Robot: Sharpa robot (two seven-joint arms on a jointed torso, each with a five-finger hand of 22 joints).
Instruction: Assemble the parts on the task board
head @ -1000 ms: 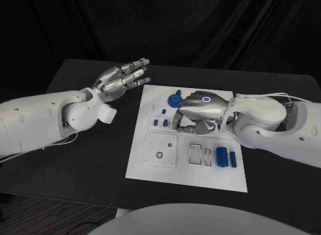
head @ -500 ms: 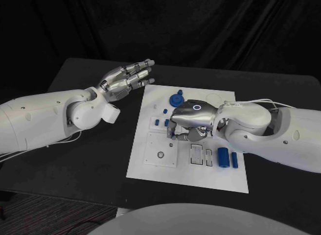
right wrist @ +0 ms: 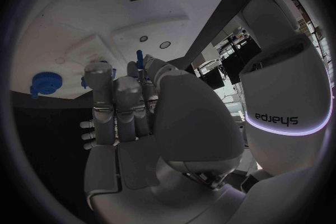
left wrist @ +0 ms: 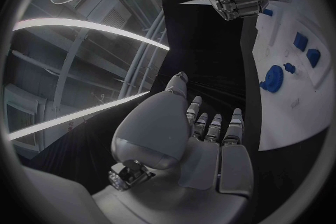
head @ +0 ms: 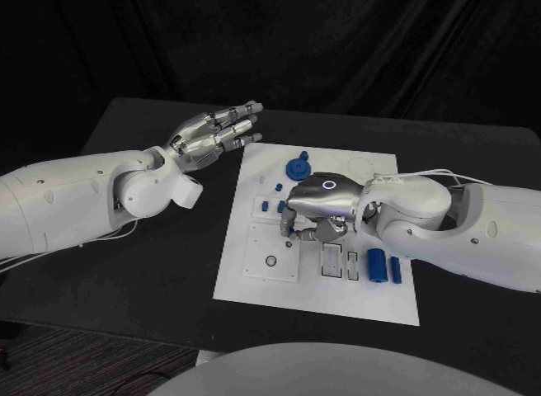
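- The task board point(head: 261, 289), a flat white rectangular plate, lies in the middle of the black desk point(head: 140, 272), its long sides running from near to far.
- Small blue plastic parts lie on it: a round blue gear-like part point(head: 297, 168) at the far end, small blue blocks point(head: 270, 206) on its left side, and two blue cylinders point(head: 385, 266) lying on their sides toward its right edge.
- A raised white square panel with a round hole point(head: 270, 254) lies on the near-left part of the board, and a white rectangular slot frame point(head: 332, 259) lies just right of it, between the panel and the cylinders.
- The right hand point(head: 318, 206), silver, is curled over the middle of the board; in the right wrist view its fingers point(right wrist: 115, 103) are drawn together around a thin blue pin point(right wrist: 139, 61) whose tip shows above them.
- The left hand point(head: 209, 132) hangs above the bare desk just beyond the board's far-left corner, holding nothing, fingers point(left wrist: 213, 126) extended and slightly apart.
- The near strip of the board is bare white, and open black desk runs along its left side and near edge.
- The right arm point(head: 472, 231) covers much of the board's right side.
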